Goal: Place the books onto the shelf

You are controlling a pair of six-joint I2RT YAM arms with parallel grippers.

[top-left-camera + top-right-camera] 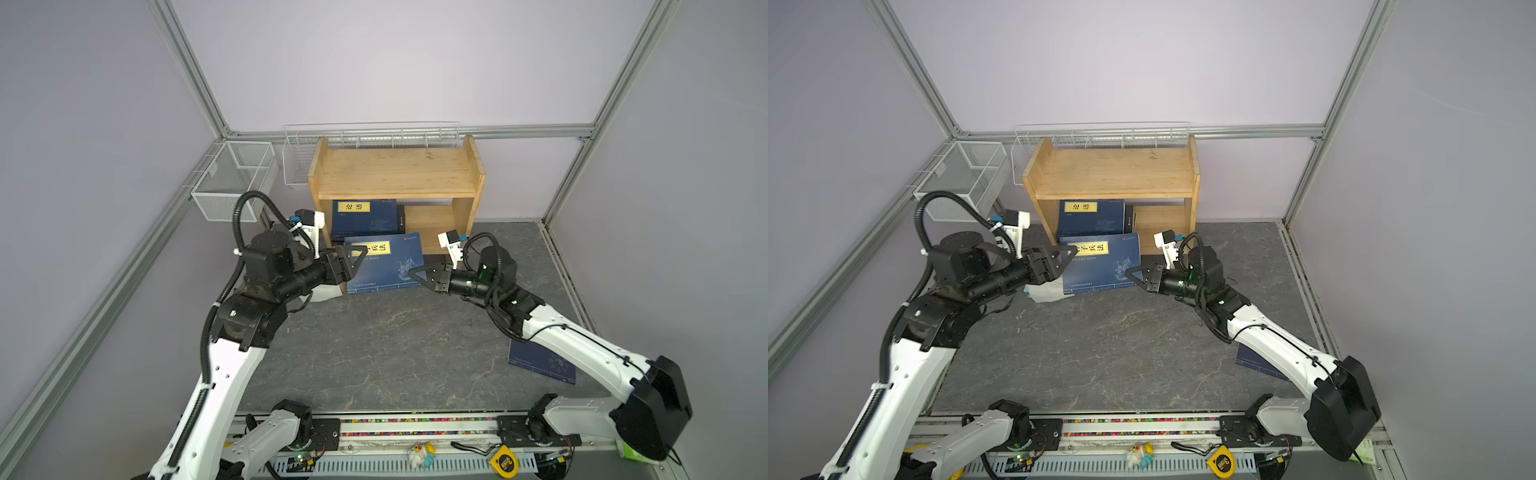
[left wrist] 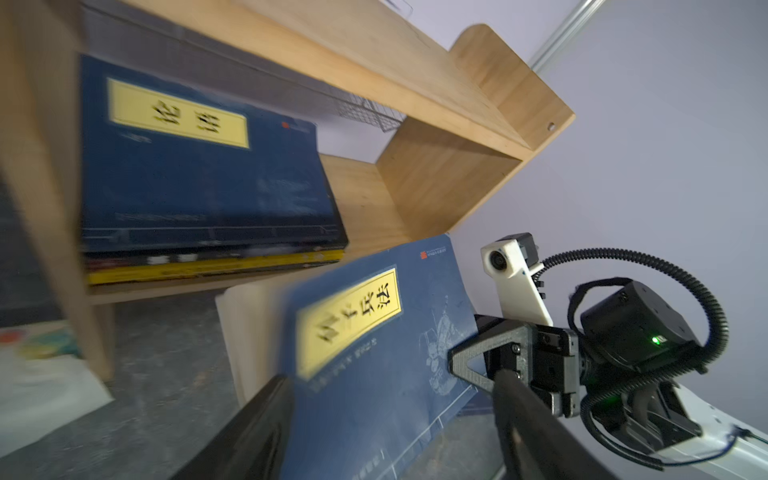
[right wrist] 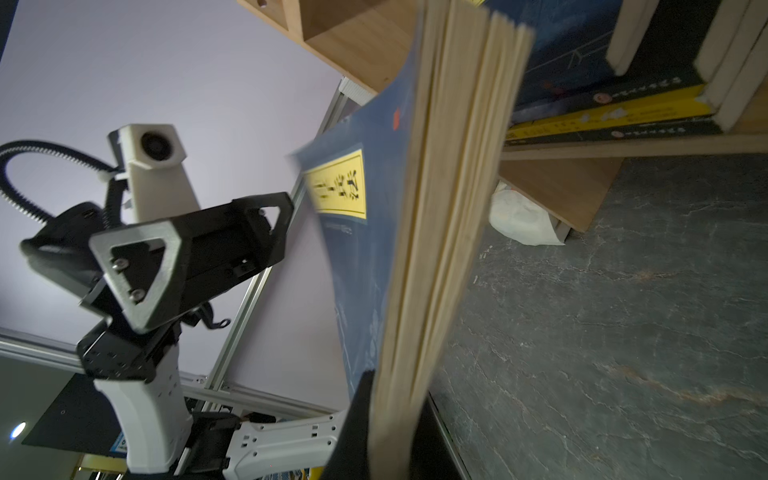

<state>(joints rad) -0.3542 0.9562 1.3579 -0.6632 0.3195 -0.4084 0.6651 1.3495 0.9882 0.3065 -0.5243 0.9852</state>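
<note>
A navy book with a yellow label (image 1: pixel 384 264) (image 1: pixel 1100 262) stands tilted in front of the wooden shelf (image 1: pixel 395 174) (image 1: pixel 1113 174). My right gripper (image 1: pixel 415 274) (image 3: pixel 395 386) is shut on its lower right corner, with the page edges between the fingers. My left gripper (image 1: pixel 355 259) (image 2: pixel 392 382) is open at the book's left edge, its fingers spread wide. In the shelf's lower compartment lies a stack of books topped by a navy one (image 1: pixel 365 218) (image 2: pixel 208 183), with a yellow spine (image 2: pixel 208 270) beneath. Another navy book (image 1: pixel 540 363) lies flat on the table under my right arm.
A white soft packet (image 1: pixel 328 293) lies beside the shelf's left foot under my left arm. A wire mesh basket (image 1: pixel 235 178) stands at the back left and a wire rack (image 1: pixel 374 133) behind the shelf. A tape measure (image 1: pixel 505 459) lies at the front rail.
</note>
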